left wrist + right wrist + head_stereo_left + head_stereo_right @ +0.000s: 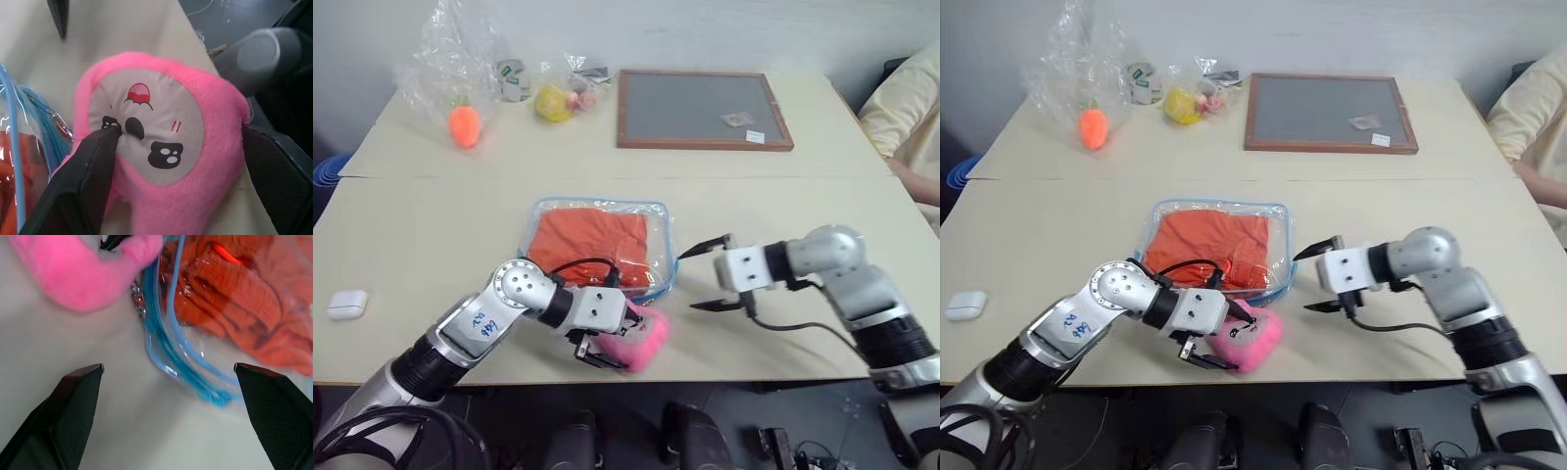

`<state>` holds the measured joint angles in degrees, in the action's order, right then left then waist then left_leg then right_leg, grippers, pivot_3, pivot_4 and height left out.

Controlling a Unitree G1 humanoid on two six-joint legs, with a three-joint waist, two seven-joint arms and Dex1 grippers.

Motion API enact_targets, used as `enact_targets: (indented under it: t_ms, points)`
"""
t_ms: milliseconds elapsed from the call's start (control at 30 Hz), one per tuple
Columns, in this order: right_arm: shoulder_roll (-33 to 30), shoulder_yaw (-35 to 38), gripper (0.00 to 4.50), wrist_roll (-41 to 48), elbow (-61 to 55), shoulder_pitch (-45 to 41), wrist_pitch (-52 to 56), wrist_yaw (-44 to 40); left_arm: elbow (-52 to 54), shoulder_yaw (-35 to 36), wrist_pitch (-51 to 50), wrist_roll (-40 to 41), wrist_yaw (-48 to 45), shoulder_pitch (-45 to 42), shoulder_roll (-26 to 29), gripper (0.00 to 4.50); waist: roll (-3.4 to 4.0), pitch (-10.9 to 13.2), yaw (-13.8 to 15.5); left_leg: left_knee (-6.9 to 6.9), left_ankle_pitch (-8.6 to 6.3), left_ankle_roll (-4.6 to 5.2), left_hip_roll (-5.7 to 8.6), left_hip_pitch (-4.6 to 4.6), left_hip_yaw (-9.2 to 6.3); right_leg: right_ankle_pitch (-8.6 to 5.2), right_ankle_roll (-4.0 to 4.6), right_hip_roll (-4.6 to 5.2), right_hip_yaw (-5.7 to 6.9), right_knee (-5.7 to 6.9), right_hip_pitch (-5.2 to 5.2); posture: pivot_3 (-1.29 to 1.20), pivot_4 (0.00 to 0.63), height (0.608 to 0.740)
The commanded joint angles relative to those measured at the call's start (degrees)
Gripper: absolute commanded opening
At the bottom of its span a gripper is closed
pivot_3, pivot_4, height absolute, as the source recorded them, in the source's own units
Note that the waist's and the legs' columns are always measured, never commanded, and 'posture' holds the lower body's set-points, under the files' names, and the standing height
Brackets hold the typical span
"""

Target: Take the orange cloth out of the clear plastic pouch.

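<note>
Right wrist view: orange cloth (244, 308) bunched inside the clear plastic pouch (166, 340), blue zipper trim facing the right gripper.
Cloth place: inside the pouch, which lies flat mid tabletop (431, 245), toward the near edge; nothing pulled out yet.
Pouch: transparent, light-blue edge, its near right corner just beside the pink plush toy (641, 340).
Right gripper (709, 276): released, jaws spread wide, empty, just off the pouch's right edge, pointing at it.
Left gripper (176, 161): jaws straddle the plush toy, one finger pressed on its face, the other at its side; looks like grasping the toy, which sits at the near edge of the tabletop.
Step in hand: my read, getting the plush out of the way and lining up on the pouch opening.
How to do it well: move the toy away from the zipper corner; pin the pouch with one gripper so it doesn't slide; bring the other in low through the open side, pinch a fold of cloth only, not vinyl; pull level, away from the pinned end.
Risk: slick vinyl lifts with the cloth; zipper trim snags.
Far side: bagged carrot toy (464, 124), framed board (700, 108), untouched.
</note>
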<state>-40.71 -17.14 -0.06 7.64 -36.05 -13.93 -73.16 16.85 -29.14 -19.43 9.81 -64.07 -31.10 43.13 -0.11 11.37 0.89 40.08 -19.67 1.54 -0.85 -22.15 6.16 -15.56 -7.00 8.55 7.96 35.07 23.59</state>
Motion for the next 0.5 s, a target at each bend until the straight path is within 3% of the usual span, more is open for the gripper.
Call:
enact_targets:
  t_ms: [33,300,433,500]
  points:
    - [0.5,0.7,4.09,-1.7,2.7,-3.1,-3.5,2.0,-0.7,1.2,0.7,-2.4,0.0,1.5,0.6,3.40,0.00,0.0,0.2,0.02,0.00,0.01,0.00,0.00,-0.03,0.00,0.00,0.01,-0.01,0.01,-0.01,0.00,0.150,0.740]
    - [1.4,0.2,1.37,0.7,5.2,-4.9,-5.0,-1.1,2.1,5.2,-1.5,-1.1,-0.8,3.8,1.5,0.97,0.00,0.0,0.1,0.05,0.00,0.01,-0.03,0.03,-0.47,0.00,0.00,0.00,-0.02,0.06,-0.01,0.00,0.150,0.740]
    - [3.3,-0.2,0.00,1.4,4.5,-5.1,-3.4,-1.4,2.7,6.4,-2.5,-1.3,0.2,4.5,0.7,0.01,0.00,0.0,-0.3,0.04,0.00,0.01,-0.04,0.03,-0.49,0.00,0.00,-0.01,-0.01,0.07,-0.01,0.00,0.150,0.740]
    - [3.8,-0.5,0.00,1.2,4.5,-5.0,-3.3,-1.7,3.2,7.1,-3.3,-1.2,1.0,5.0,0.5,0.01,0.01,0.0,-0.5,0.03,0.00,0.01,-0.04,0.03,-0.49,0.00,0.00,-0.01,-0.01,0.07,0.00,0.00,0.150,0.740]
